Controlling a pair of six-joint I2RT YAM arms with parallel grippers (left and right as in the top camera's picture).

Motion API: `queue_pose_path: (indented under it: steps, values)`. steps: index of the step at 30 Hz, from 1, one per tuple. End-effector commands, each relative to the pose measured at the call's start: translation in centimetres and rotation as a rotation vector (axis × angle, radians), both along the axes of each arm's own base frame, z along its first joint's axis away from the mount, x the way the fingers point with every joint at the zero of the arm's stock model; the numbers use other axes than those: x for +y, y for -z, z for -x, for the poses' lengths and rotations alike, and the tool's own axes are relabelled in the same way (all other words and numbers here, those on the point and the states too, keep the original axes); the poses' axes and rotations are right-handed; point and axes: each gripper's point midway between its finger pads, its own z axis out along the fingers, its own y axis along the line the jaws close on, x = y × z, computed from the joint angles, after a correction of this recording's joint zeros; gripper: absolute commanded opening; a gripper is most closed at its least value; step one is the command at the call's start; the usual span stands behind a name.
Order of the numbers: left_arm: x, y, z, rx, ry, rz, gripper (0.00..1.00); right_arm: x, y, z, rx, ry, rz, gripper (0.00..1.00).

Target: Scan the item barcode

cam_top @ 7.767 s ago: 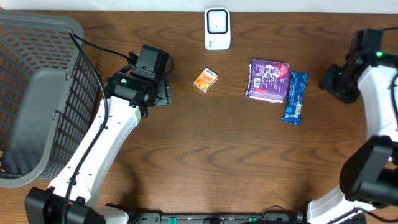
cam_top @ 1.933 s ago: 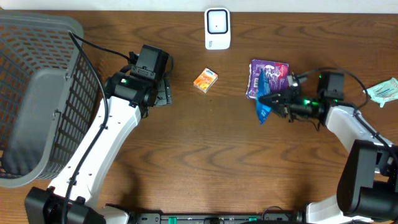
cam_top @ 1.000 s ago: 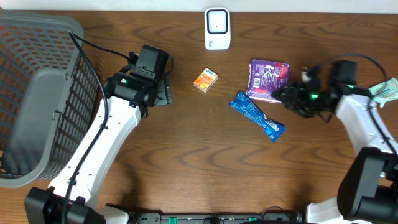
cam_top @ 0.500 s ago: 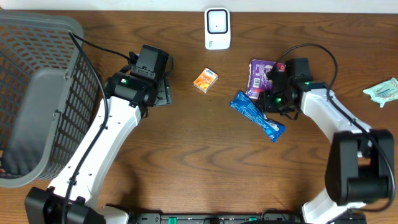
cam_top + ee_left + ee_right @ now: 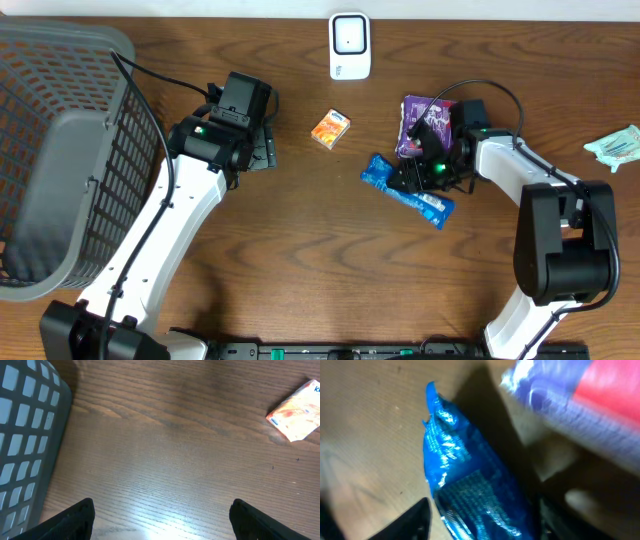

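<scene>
A blue snack bar (image 5: 380,175) in a shiny wrapper lies slanted on the wooden table, right of centre. My right gripper (image 5: 415,178) is low over its middle. In the right wrist view the blue bar (image 5: 470,490) runs between the two fingers of the right gripper (image 5: 485,520). The jaws stand open astride it, with a sliver of table showing beside the left fingertip (image 5: 415,520). The white barcode scanner (image 5: 349,45) stands at the table's far edge. My left gripper (image 5: 262,150) hovers open over bare wood (image 5: 160,520), holding nothing.
A purple packet (image 5: 425,120) lies just behind the bar, close to the right arm. A small orange box (image 5: 330,129) sits between the arms. A grey mesh basket (image 5: 60,150) fills the left side. A teal wrapper (image 5: 615,143) lies at the right edge.
My right arm has swung in from the right and dropped onto the blue bar. The bar has shifted slightly to the left. The left arm has stayed still.
</scene>
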Motion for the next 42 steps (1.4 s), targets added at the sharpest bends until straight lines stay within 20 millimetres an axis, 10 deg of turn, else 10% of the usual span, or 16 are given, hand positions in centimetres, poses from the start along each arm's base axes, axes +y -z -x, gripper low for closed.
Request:
queue_pose_path:
  steps: [1, 10, 13, 19, 28, 36, 42]
  values:
    - [0.3, -0.1, -0.2, -0.006, -0.017, -0.013, 0.86, -0.1, 2.1, 2.2, 0.1, -0.015, 0.012, 0.57]
    - [0.3, -0.1, -0.2, -0.006, -0.017, -0.013, 0.86, -0.9, 2.8, 3.7, 0.181, 0.003, 0.064, 0.4]
    - [0.3, -0.1, -0.2, -0.006, -0.017, -0.014, 0.86, -0.9, 3.0, 4.7, 0.22, -0.008, 0.089, 0.59]
    - [0.3, -0.1, -0.2, -0.006, -0.017, -0.014, 0.86, -0.5, 4.0, 6.1, 0.276, -0.031, 0.141, 0.57]
    - [0.3, -0.1, -0.2, -0.006, -0.017, -0.013, 0.86, 0.6, 5.8, 7.6, 0.364, -0.028, 0.163, 0.01]
    - [0.3, -0.1, -0.2, -0.006, -0.017, -0.014, 0.86, -1.0, 3.3, 3.1, 0.313, 0.183, 0.259, 0.02]
    - [0.3, -0.1, -0.2, -0.006, -0.017, -0.013, 0.86, -5.1, -3.2, -1.7, 0.044, 0.329, 0.532, 0.02]
